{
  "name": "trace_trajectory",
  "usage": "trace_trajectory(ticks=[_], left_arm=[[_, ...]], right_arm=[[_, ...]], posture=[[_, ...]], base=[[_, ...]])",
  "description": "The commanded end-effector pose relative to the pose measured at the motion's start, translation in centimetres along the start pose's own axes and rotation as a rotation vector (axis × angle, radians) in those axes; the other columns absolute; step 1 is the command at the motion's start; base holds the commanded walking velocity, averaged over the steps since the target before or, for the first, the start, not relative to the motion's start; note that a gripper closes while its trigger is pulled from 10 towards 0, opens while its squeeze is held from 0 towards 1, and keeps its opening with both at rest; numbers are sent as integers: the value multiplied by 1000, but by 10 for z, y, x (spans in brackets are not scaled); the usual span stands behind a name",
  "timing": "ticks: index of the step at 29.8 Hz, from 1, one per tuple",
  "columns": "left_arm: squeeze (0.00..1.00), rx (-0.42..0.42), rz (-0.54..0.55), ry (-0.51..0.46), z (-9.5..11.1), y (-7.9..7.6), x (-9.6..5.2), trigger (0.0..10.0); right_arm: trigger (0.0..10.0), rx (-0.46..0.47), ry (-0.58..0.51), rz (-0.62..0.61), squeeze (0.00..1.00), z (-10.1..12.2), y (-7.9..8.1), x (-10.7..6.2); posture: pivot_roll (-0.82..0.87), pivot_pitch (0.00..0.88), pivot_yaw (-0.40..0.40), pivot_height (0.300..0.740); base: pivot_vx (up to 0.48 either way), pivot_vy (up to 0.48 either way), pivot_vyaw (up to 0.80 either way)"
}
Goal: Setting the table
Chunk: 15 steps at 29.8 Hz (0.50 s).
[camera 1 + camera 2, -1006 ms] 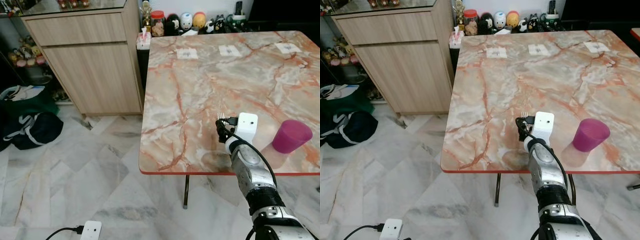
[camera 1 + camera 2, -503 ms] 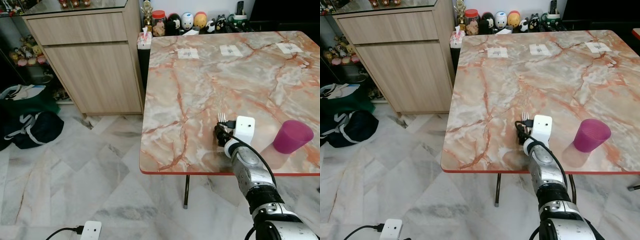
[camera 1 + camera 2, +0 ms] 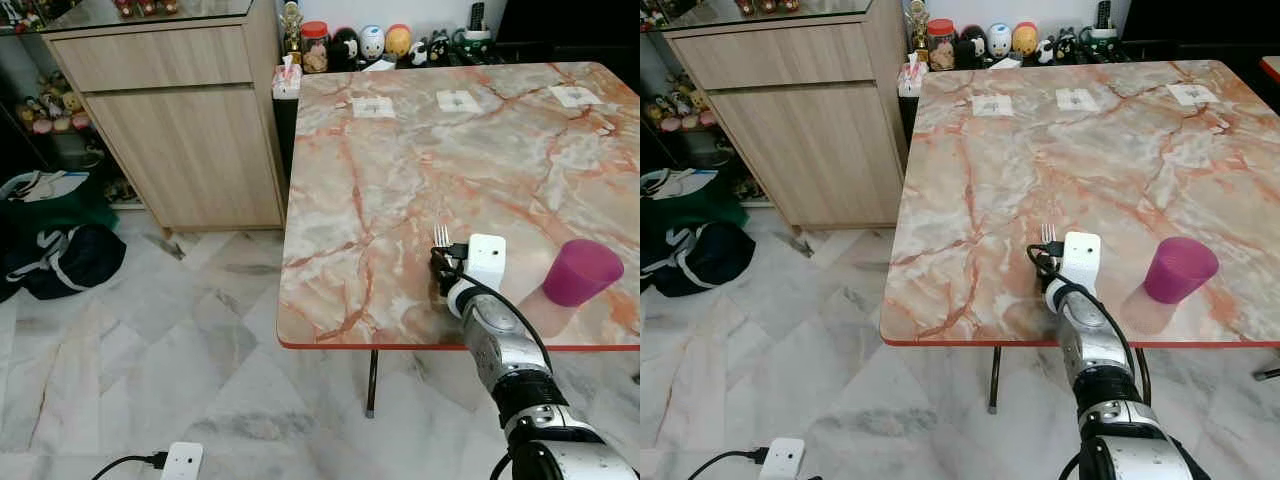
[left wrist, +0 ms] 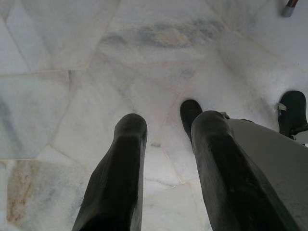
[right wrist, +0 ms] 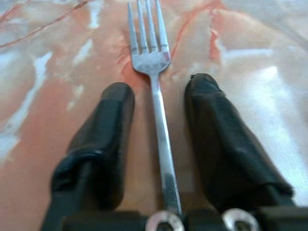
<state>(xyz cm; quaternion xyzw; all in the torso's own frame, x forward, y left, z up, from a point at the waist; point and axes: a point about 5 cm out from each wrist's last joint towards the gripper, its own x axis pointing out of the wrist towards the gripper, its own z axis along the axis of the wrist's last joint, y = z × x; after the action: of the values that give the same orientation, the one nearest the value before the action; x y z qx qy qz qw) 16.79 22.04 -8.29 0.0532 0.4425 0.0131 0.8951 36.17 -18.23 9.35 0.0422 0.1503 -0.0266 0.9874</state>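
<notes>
Your right gripper (image 5: 159, 149) sat low on the surface (image 3: 400, 150) near its front edge, fingers spread either side of the fork (image 5: 156, 96), whose handle ran lengthwise between them, tines pointing away.

You have open tabletop (image 3: 400, 170) ahead of the right hand (image 5: 156, 91) beyond the fork (image 5: 155, 86). The pink cup (image 3: 580, 272) blocks travel to its right; paper cards (image 3: 458, 100) sit at the far edge.
</notes>
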Motion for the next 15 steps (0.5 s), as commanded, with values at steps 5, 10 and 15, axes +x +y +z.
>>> trace_trajectory(ticks=[5, 10, 15], left_arm=[[0, 10, -21, 24, -5, -7, 0, 10000], [0, 8, -35, 10, -2, -15, 1, 10000], [0, 4, -49, 4, 1, -23, 2, 10000]], right_arm=[[0, -23, 47, 45, 0, -11, 12, 0], [0, -28, 47, 55, 0, -12, 15, 0], [0, -36, 47, 57, 0, -12, 15, 0]], posture=[[-39, 109, 49, 740], [-37, 108, 48, 740], [-38, 108, 48, 740]], base=[[0, 0, 0], [0, 0, 0], [0, 0, 0]])
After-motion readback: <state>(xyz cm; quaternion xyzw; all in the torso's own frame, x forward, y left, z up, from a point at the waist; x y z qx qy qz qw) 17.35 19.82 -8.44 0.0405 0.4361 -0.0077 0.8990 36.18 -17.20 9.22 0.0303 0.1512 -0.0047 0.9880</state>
